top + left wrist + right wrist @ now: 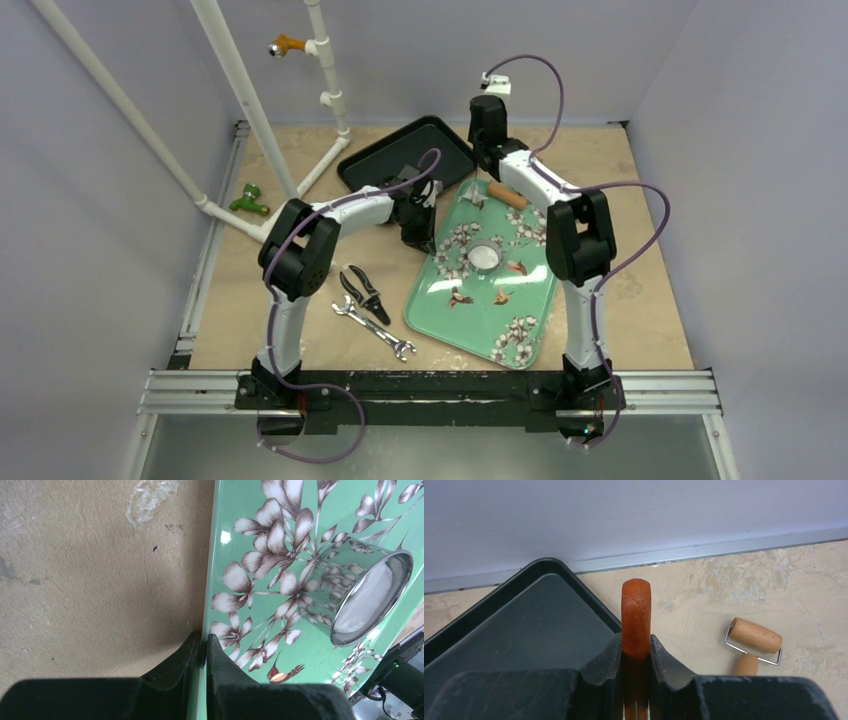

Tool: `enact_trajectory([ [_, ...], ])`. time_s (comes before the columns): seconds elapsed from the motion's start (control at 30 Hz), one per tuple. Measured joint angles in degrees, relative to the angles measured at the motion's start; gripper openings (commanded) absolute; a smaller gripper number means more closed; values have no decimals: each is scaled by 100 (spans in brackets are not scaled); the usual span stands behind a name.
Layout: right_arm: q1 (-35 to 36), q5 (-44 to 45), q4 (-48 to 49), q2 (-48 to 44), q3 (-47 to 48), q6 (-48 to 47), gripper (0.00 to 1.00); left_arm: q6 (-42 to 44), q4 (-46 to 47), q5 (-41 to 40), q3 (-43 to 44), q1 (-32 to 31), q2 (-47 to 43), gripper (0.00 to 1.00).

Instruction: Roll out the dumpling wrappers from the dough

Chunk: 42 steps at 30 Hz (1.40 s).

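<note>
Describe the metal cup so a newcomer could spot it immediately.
Find the big green floral tray. Near its centre stands a shiny metal ring; that is the rim of the metal cup, with plain white stuff inside it, unlike the printed blossoms around.

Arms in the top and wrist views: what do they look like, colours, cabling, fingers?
The left arm and right arm have white link shells and bulky black joint housings. A purple cable loops along each. The fingers are matte black wedges tapering to the tip; the right ones look scuffed. No markings legible.
</note>
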Motion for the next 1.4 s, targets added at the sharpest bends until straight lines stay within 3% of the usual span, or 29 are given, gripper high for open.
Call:
enact_trajectory([
  [0.37, 33, -374, -24, -876, -466, -229, 0, 0, 0, 4, 0, 4, 2, 6],
  [0.53, 26, -553, -4, -1598, -981, -254, 0, 22, 2, 55, 0, 11, 2, 26],
  [0.73, -52, -855, 48, -2579, -1637, -461, 0, 286, -269, 66, 275, 70, 4, 31],
  [0.87, -334, -1307, 295, -3777, -2793, -708, 0, 651, -533, 31, 756, 81, 4, 37],
  [1.03, -522, -1582, 219, -4516, -3263, -785, 0, 1180, -570, 352, 1152, 81, -85, 52],
  [1.2, -466, -1727, 245, -4951, -3595, -240, 0, 2201, -861, 1082, 1681, 76, -452, 68],
  [1.23, -439, -1720, 260, -5086, -3735, -57, 0, 2358, -905, 1200, 1884, 70, -496, 72],
  [1.33, -321, -1558, 280, -5320, -3893, 525, 0, 2848, -942, 1635, 2500, 39, -785, 98],
  [1.4, -98, -1318, 439, -5451, -3980, 916, 0, 2992, -918, 1917, 2830, -4, -1032, 100],
])
